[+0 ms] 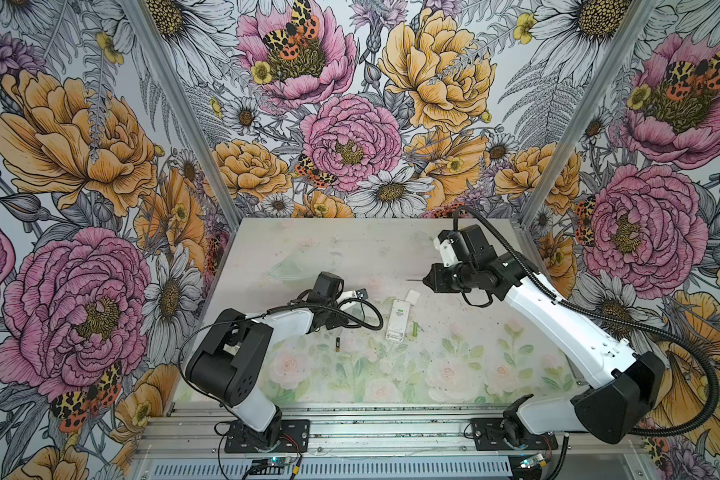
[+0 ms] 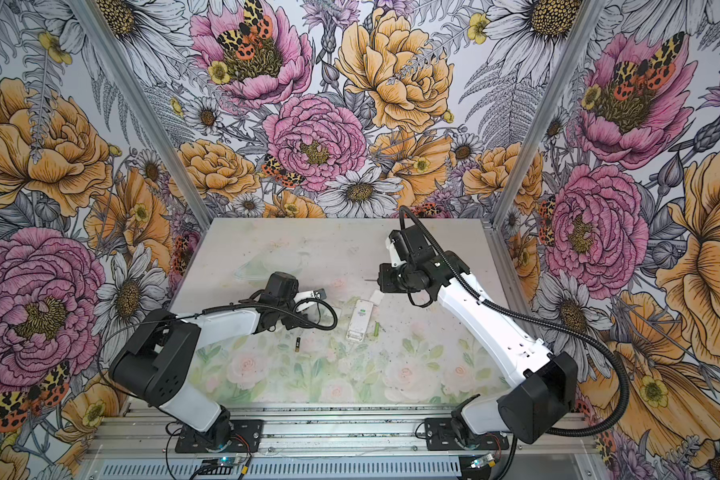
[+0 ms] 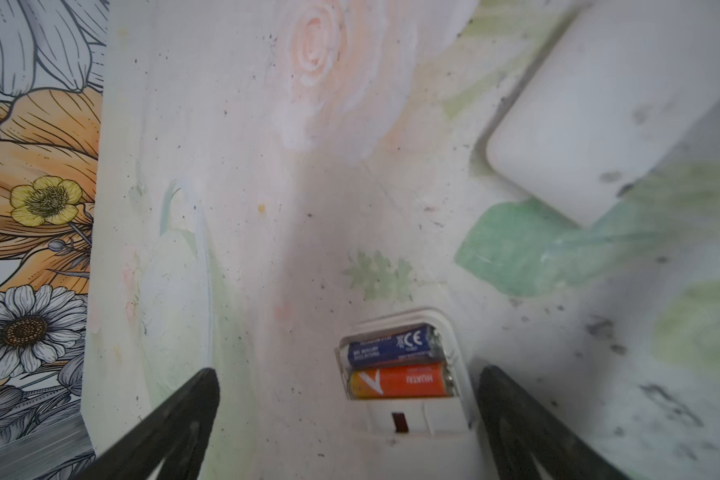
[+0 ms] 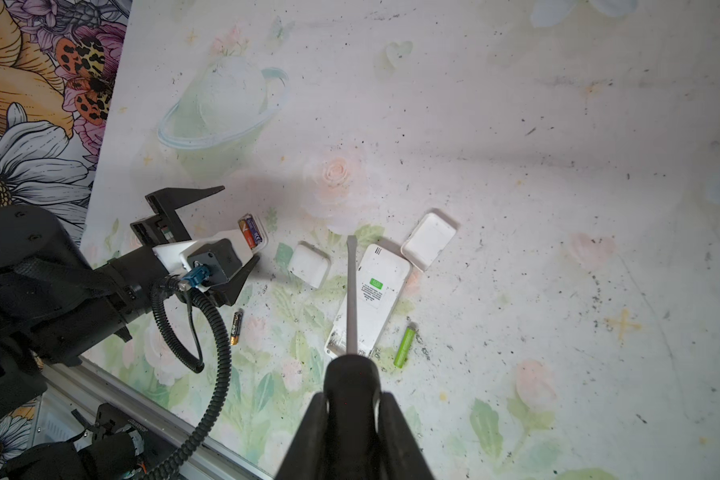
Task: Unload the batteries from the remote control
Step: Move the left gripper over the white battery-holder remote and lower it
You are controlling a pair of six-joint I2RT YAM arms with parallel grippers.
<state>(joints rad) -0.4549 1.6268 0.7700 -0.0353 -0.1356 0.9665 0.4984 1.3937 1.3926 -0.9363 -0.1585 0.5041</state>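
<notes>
A blue battery (image 3: pixel 391 348) and an orange battery (image 3: pixel 400 380) are seated side by side in the open compartment of a small remote (image 3: pixel 441 419). They are bracketed by the left end effector (image 3: pixel 350 371), which is spread fully wide and grips nothing. The pair lies nearer one finger (image 3: pixel 516 415) than the other. Their long axes run from finger to finger, so a closing stroke would likely be met by the battery ends or the compartment walls, not the round sides. A turn of the wrist is probably needed first.

The right end effector (image 4: pixel 354 395) is clamped on a screwdriver (image 4: pixel 352 291) and is held well apart, above a large remote (image 4: pixel 375 291), so the left arm is judged the nearer. A black battery (image 4: pixel 236 327) and a green battery (image 4: pixel 405 347) lie loose on the counter (image 4: pixel 537 124), already out.

In both top views the small remote is hidden under the left wrist, and in the left wrist view its body is cut off. Whether the fingertips touch the counter cannot be told. The large remote's compartment is partly masked by the screwdriver.
</notes>
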